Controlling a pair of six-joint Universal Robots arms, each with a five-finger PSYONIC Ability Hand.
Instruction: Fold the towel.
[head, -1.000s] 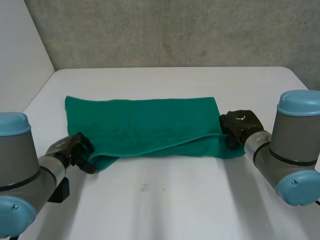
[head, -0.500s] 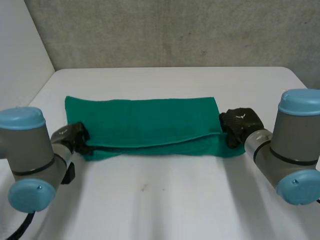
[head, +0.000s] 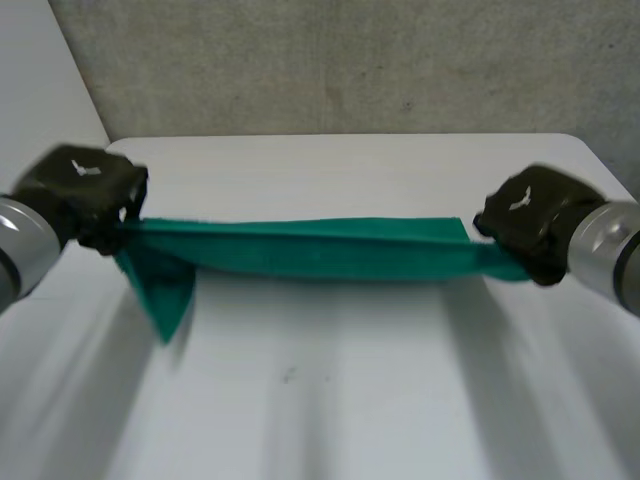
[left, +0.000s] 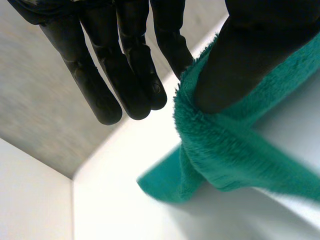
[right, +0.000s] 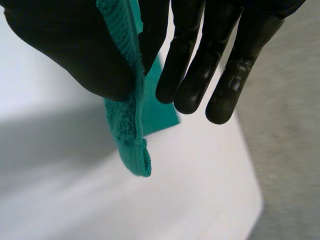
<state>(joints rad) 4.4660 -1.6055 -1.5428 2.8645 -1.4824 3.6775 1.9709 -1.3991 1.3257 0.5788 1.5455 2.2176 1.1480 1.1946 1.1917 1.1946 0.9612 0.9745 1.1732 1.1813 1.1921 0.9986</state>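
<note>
I've got the green towel (head: 320, 250) strung between both hands, stretched as a long narrow band across the middle of the white worktop (head: 350, 400). It looks clear of the surface, with a soft shadow on the worktop under the band. The left hand (head: 85, 190) is on the band's left end and the right hand (head: 535, 220) on its right end, at roughly the same height and well apart. In the left wrist view the fingers (left: 125, 65) are nearly straight. The towel's edge is pinched between the thumb (left: 250, 55) and the nearest finger, and the cloth wraps round the thumb and runs away from it. Below that grip a loose corner hangs in a point. In the head view it droops just beside the left hand toward the worktop, and I can't tell if the tip touches. The right wrist view shows the same kind of hold: straight fingers (right: 200, 65) on one side, the right thumb (right: 75, 50) on the other, the towel's edge clamped between them. A short folded stub hangs past that thumb. In the head view the cloth ends at the lower left side of the right hand. A grey wall (head: 350, 60) stands behind the worktop's far edge.
</note>
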